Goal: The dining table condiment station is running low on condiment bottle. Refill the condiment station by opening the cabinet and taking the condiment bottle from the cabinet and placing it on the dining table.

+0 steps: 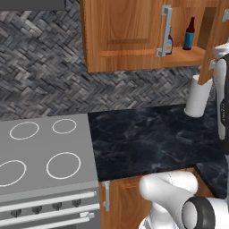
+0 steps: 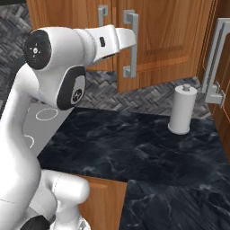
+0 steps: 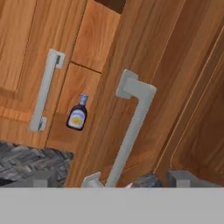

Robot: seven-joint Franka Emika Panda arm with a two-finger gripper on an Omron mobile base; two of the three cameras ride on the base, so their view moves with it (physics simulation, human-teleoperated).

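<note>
Pincer spread wide before the part-open cabinet (image 3: 144, 52).

The pincer (image 3: 116, 179) stands with both fingertips apart, holding nothing, either side of the lower end of the swung-out door's silver handle (image 3: 131, 131). Beyond and left of it in the hand view, through the gap between the doors, the condiment bottle (image 3: 78, 114) stands upright on the wooden shelf (image 1: 190, 56), a second dark bottle (image 1: 189, 34) near it showing only in the left base view.

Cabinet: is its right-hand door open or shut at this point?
Open. The cabinet door is swung outward, exposing the shelf with two upright bottles.
</note>
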